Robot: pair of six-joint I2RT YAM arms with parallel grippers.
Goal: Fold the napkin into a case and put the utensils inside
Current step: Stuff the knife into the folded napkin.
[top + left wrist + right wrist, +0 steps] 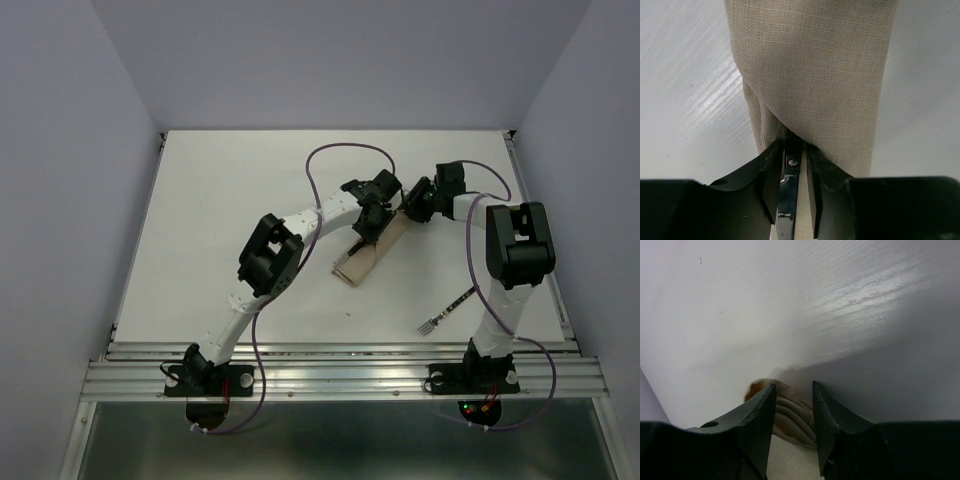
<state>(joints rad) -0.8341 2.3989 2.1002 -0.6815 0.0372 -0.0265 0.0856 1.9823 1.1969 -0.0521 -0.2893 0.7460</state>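
The napkin is folded into a narrow beige case [360,258] that lies diagonally mid-table. My left gripper [368,232] hovers over its middle. In the left wrist view the jaws [794,147] stand narrowly apart around the knife [789,195]. Its dark riveted end sits at the pocket's mouth under a cloth flap [815,75]. The blade touches the left finger, and a strip of cloth shows beside the right one. My right gripper [410,212] is at the case's far end, part open around its bunched layers [792,412]. The fork [447,310] lies alone at the near right.
The white table [230,200] is walled at the back and sides. A metal rail [340,375] runs along its near edge. Purple cables loop over both arms.
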